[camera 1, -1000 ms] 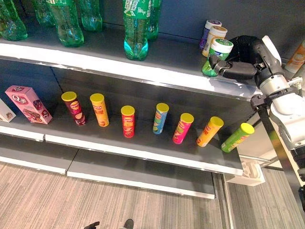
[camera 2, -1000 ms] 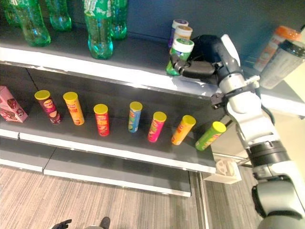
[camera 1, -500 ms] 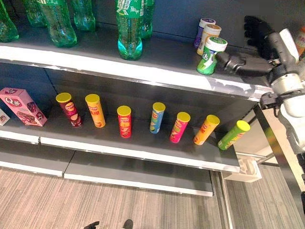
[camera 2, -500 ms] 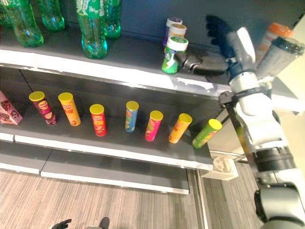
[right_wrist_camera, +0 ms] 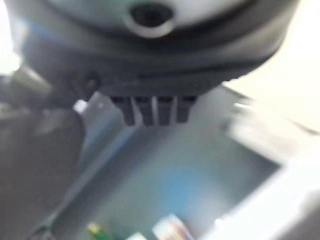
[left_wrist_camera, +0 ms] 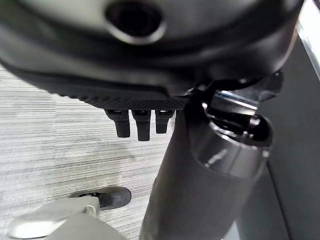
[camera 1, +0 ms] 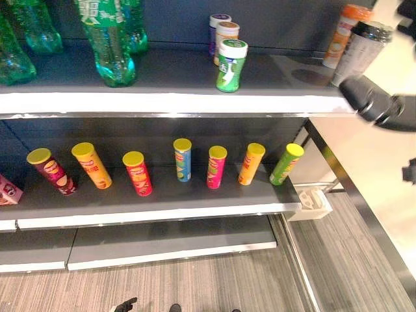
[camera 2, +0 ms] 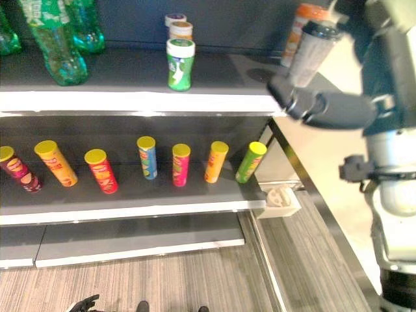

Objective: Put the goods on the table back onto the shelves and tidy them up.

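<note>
The dark grey metal shelving unit (camera 1: 162, 104) carries its stock in fair order: large green plastic bottles (camera 1: 107, 39) stand at the left of the upper shelf, a row of tall crisp tubes with yellow lids (camera 1: 182, 159) leans along the lower shelf, and a small green canister with a white lid (camera 1: 231, 65) stands upright near the upper shelf's front edge, just ahead of two similar small canisters (camera 1: 221, 29). At the far right of that shelf stand a light grey tumbler (camera 1: 361, 49) and an orange-capped bottle (camera 1: 341, 32), close together. The green canister is placed and free of any hand, so the placing step reads as complete — the work now appears to sit between items. The next move, in my judgement, calls for turning to the table for another article and gripping it upright. The right hand (camera 2: 305, 104) hangs in the air off the shelf's right end, apart from the goods; its fingers look loosely extended and hold nothing. The left hand (left_wrist_camera: 140, 122) hangs low over the grey wood-grain floor (camera 1: 195, 279) — fingers relaxed, empty.
</note>
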### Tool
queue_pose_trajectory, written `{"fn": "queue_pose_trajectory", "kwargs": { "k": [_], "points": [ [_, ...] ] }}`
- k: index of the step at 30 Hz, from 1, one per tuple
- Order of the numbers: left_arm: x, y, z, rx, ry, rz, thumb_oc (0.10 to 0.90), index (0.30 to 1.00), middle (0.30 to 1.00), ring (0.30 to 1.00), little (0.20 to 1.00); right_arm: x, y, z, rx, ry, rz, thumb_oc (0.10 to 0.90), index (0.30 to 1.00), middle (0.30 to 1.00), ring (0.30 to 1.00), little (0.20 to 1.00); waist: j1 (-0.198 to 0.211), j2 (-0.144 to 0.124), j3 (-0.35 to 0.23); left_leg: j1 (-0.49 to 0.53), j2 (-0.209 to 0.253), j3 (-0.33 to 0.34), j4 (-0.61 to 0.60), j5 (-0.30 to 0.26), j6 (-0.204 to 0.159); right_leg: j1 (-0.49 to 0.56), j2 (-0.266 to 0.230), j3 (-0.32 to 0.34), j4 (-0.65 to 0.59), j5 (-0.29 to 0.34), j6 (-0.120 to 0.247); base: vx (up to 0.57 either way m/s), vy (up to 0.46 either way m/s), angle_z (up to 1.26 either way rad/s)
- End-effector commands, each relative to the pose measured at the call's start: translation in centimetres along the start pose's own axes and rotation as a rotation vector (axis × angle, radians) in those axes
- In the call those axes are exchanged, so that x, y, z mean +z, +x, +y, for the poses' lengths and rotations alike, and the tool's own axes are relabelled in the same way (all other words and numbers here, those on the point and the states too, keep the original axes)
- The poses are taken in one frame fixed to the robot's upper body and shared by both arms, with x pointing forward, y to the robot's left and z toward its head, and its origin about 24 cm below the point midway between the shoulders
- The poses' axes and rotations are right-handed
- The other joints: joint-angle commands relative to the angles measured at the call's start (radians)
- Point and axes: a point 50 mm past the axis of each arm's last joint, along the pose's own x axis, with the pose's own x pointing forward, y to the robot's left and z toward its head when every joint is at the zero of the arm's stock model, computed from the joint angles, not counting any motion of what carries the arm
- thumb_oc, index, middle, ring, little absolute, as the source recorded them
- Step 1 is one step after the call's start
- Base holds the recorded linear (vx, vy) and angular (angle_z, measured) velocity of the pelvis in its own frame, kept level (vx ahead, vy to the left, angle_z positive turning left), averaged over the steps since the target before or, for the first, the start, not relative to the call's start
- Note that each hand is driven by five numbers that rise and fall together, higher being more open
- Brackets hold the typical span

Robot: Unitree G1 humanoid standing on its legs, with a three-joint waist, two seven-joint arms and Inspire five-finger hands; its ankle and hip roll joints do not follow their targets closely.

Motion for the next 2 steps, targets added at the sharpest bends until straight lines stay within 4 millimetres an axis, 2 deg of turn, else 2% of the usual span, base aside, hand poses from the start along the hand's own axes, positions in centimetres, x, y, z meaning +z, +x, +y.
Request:
{"fn": "queue_pose_trajectory", "kwargs": {
  "k": [1,2],
  "points": [
    [2.9,0.4,2.1,0.016,0.069,-0.117,0.8,0.9,0.9,0.9,0.9,-0.1,0.3,-1.1,0.021,-0.015,0.025,0.8,0.9,0.9,0.9,0.9,-0.004,0.013,-0.065,0.034,0.049,0.061,0.004,-0.135,-0.051,-0.066,-0.041,-0.015,0.032,-0.014,0.074,-0.08,-0.046,-0.52],
    [3.6,0.4,2.3,0.011,0.066,-0.143,0.8,0.9,0.9,0.9,0.9,-1.7,-1.2,-0.3,0.067,0.048,0.11,0.8,0.9,0.9,0.9,0.9,-0.018,0.019,-0.061,0.035,0.054,0.072,0.004,-0.133,-0.053,-0.073,-0.039,-0.005,0.035,-0.014,0.073,-0.09,-0.044,-0.57]
  ]
}}
